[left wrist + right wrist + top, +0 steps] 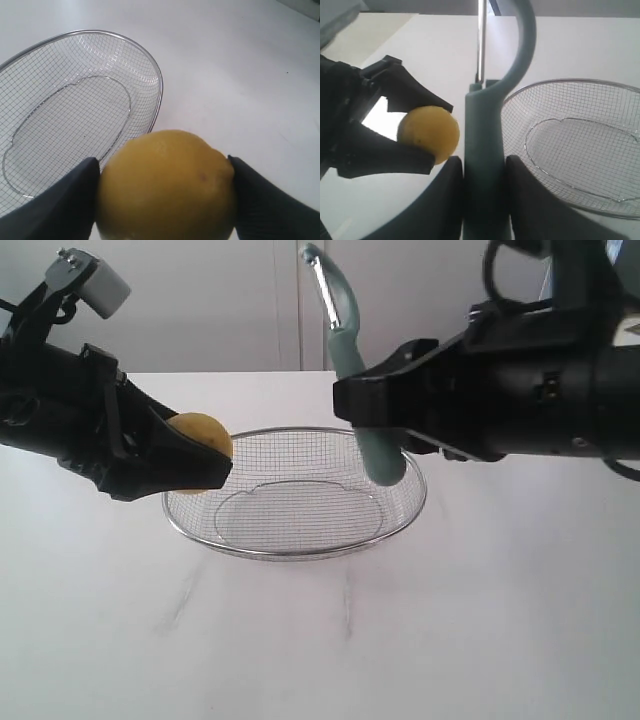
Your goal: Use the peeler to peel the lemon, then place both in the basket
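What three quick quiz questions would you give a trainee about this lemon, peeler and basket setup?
1. Short answer: is anything lying in the basket yet?
2. True or false: the right gripper holds the peeler upright, blade end up.
3. The left gripper grips: A the lemon, B the basket, C nothing.
Key: 1 no; 2 true; 3 A.
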